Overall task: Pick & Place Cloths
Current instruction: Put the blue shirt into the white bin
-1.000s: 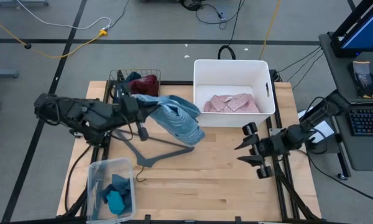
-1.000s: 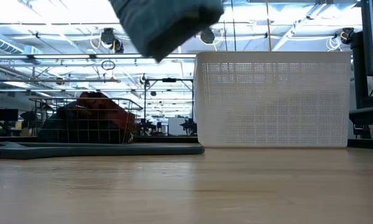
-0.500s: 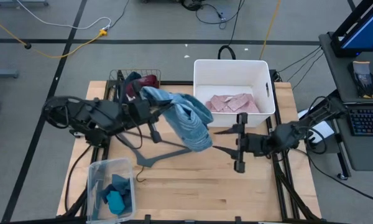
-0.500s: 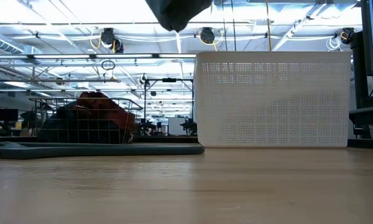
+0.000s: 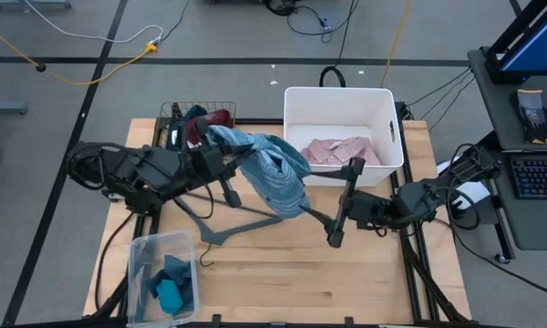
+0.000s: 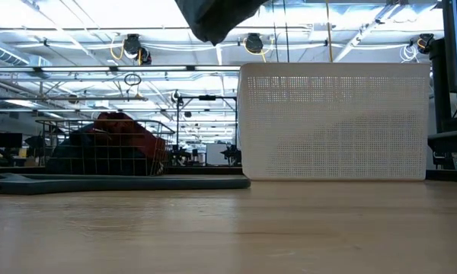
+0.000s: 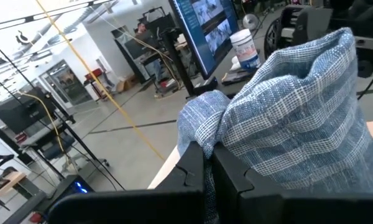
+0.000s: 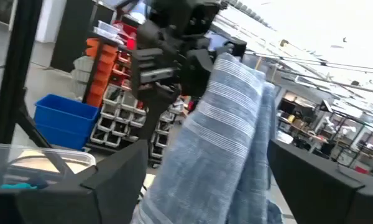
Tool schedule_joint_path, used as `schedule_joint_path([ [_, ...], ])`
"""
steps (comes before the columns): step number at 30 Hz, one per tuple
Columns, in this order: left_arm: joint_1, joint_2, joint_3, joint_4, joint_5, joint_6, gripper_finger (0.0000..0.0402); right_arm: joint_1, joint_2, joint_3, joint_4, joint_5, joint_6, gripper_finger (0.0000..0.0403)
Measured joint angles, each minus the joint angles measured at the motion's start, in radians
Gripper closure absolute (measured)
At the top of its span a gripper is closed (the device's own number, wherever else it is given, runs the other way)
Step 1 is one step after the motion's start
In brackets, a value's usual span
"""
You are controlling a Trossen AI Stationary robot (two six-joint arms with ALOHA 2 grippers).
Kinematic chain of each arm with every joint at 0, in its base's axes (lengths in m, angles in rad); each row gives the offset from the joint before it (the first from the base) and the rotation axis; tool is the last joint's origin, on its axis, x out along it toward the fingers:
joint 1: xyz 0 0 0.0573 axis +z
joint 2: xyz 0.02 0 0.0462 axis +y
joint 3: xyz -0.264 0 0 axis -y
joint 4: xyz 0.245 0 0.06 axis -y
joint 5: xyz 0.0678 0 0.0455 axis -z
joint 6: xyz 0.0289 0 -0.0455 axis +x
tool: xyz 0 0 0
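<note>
Currently left gripper (image 5: 221, 157) pinches light blue striped shirt (image 5: 275, 171) aloft beside white bin (image 5: 388, 128); right gripper (image 5: 343, 205) spread wide just beside hanging hem. Risk: single-edge pinch slips, or shirt snags grey hanger (image 5: 221, 225) below.

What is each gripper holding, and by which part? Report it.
Left gripper: light blue striped shirt, pinched at an upper fold. Right gripper: nothing, fingers open.
</note>
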Motion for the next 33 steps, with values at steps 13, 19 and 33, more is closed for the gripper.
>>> schedule_joint_path([
  [13, -0.007, 0.032, 0.001, 0.015, 0.0, -0.003, 0.0401, -0.103, 0.055, 0.048, -0.006, -0.006, 0.058, 0.0053],
  [19, -0.011, 0.053, 0.0, 0.022, 0.019, -0.01, 0.0402, -0.149, 0.054, 0.048, -0.019, -0.061, 0.099, 0.0053],
  [33, -0.054, 0.052, 0.0, 0.08, 0.027, -0.005, 0.0401, -0.269, 0.07, 0.048, -0.126, -0.266, 0.262, 0.0095],
])
